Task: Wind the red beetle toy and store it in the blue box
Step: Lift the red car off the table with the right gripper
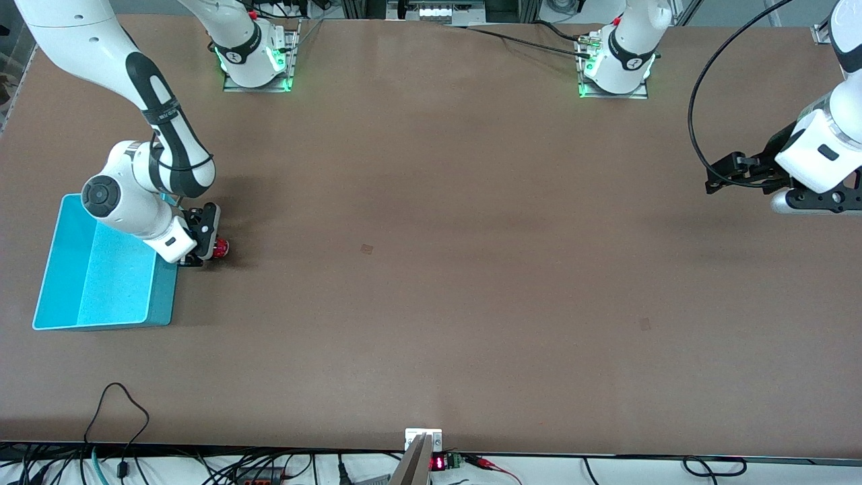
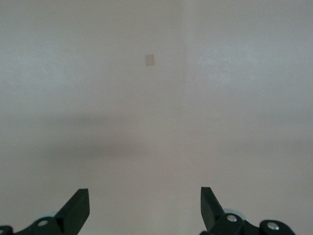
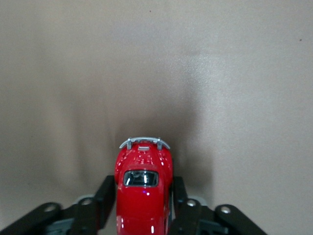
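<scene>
Red toy car [image 3: 143, 196] clamped in right tool [image 1: 205, 250] beside blue box [image 1: 101, 283]; left tool [image 2: 145, 208] spread wide, waiting over bench [image 1: 471, 269].

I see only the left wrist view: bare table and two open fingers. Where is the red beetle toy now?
Observer: The red beetle toy sits between the fingers of the right gripper, which are closed on its sides.
Operator: Is it in the blue box already?
Observer: No. The front view shows the toy low over the bare table, just beside the blue box, at the right arm's end of the table.
Operator: And my left gripper, where is it?
Observer: The left gripper waits open above the left arm's end of the table, holding nothing.
</scene>
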Available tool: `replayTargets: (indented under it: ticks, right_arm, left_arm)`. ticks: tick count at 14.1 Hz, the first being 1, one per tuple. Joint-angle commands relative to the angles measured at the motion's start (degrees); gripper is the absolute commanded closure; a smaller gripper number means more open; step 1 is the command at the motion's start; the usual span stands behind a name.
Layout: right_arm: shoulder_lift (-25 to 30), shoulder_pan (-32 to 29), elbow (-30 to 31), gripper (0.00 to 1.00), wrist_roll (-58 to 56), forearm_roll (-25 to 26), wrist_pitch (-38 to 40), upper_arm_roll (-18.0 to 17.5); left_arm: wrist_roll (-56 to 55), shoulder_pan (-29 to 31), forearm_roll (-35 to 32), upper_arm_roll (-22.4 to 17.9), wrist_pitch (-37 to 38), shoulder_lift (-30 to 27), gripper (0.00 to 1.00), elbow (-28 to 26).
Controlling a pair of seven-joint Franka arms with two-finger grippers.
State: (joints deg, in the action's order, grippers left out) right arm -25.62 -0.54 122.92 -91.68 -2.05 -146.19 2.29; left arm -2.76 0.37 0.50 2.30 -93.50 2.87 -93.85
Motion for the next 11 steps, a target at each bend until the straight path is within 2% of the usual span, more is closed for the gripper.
replayTargets:
  ticks: [1,6,9,11]
  right_arm:
    - [1.4,-0.3,1.4,0.76,-0.8,0.2,-1.6,-0.3]
    - [4.3,3.3,-3.6,0.80,5.6,-3.0,-2.8,-0.4]
    - [7.2,4.1,-5.3,0.82,17.1,-8.9,-2.9,-0.3]
    - [8.0,4.1,-5.9,0.82,30.1,-10.8,-2.7,0.6]
  left_arm:
    - [-0.7,-0.1,0.3,0.0,1.4,0.9,0.00,2.0]
    - [-0.6,-0.5,0.2,0.0,1.4,0.8,0.00,2.5]
    - [-0.3,-0.6,0.1,0.1,3.0,0.9,0.00,2.8]
    - [-0.8,-2.3,-0.7,0.2,2.2,0.9,0.00,3.2]
